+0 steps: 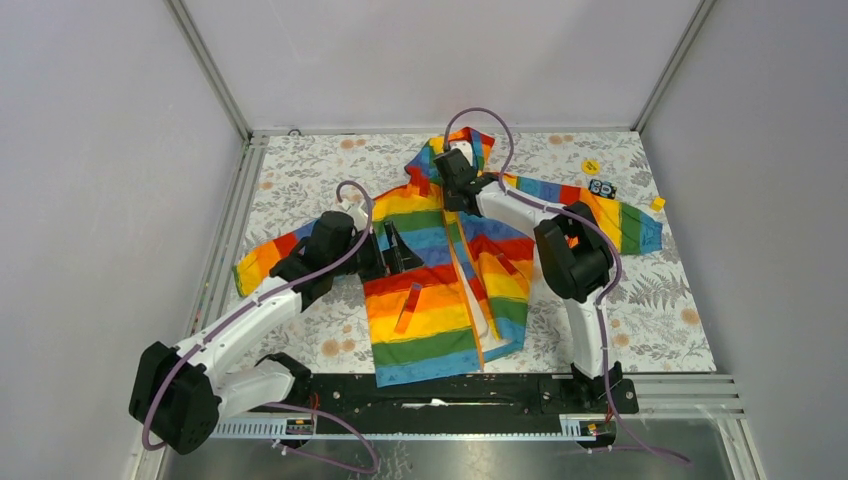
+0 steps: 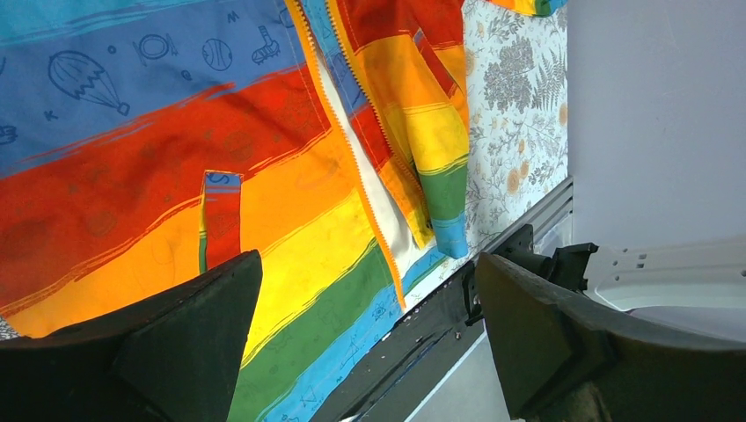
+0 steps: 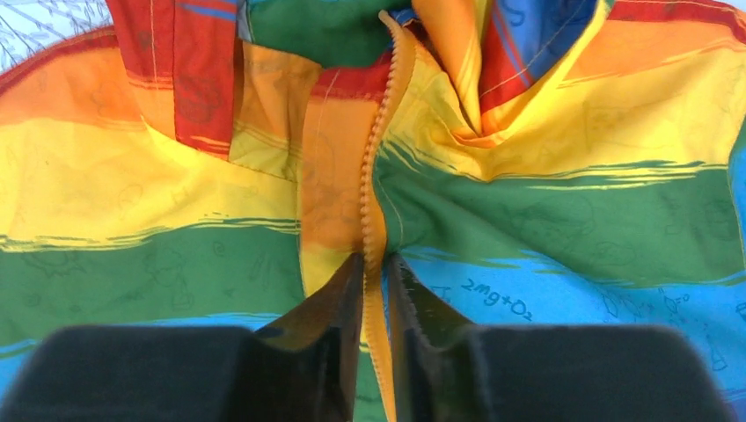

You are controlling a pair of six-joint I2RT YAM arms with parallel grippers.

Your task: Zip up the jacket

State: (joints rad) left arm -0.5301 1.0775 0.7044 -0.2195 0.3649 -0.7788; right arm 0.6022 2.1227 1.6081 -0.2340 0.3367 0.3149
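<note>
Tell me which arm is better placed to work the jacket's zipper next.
Right, probably: the right tool grips the orange zipper edge, while the left tool hangs open over the jacket.

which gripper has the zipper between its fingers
The right gripper: its jaws are closed on the jacket's orange zipper. The left gripper hangs wide open over the jacket's front, holding nothing.

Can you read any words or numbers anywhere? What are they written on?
"2mg+O2": drawn on a blue stripe of the jacket, right wrist view.
"K": a lone letter on another blue stripe, left wrist view.
Small black thing by a sleeve: marks too small to read.
</note>
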